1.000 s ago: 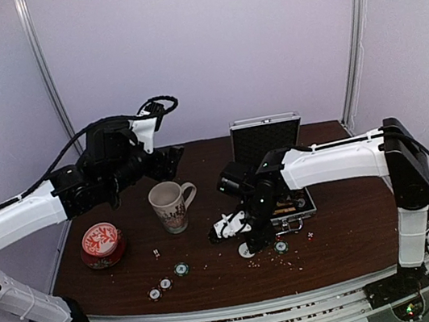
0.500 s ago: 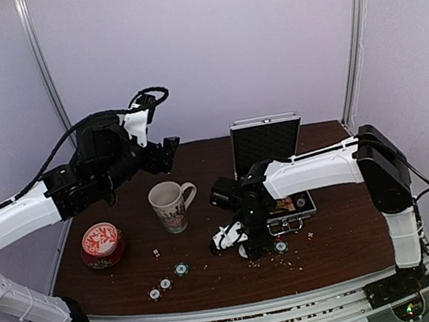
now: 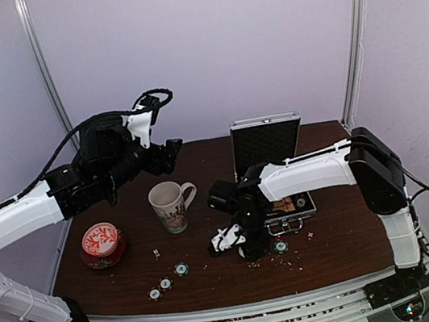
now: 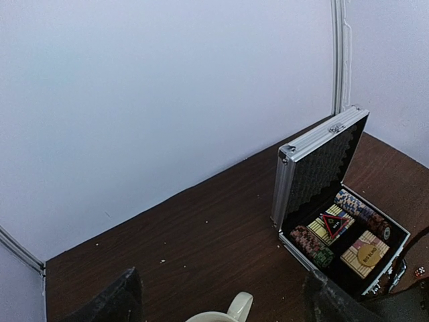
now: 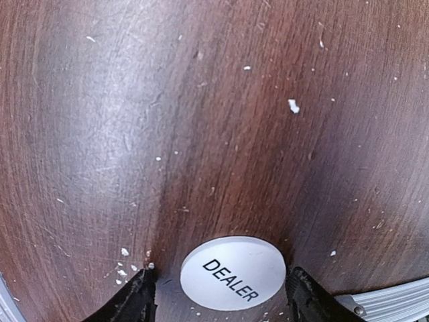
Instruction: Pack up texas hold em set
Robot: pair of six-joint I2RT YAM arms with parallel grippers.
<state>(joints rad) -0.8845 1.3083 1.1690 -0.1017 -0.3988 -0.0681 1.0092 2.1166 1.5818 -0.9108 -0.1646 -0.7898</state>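
Right pincer [image 5: 221, 298] brackets white round dealer button [image 5: 231, 272] on dark wooden bench [image 5: 201, 100]
The button lies flat, lettering up and slanted, between parted fingers that straddle it without clamping, just before the small silver aluminium briefcase [image 4: 315, 168], whose lid stands upright at the far side. The left pincer [image 4: 221, 305] hangs wide apart, empty, in the air.

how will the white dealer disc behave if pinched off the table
The flat white round dealer button looks like a thin solid disc, so probably stiff and light. Lying flush on the dark wooden table, its low smooth edge may slip from the fingers of the right hand straddling it. Flat, it likely won't roll.
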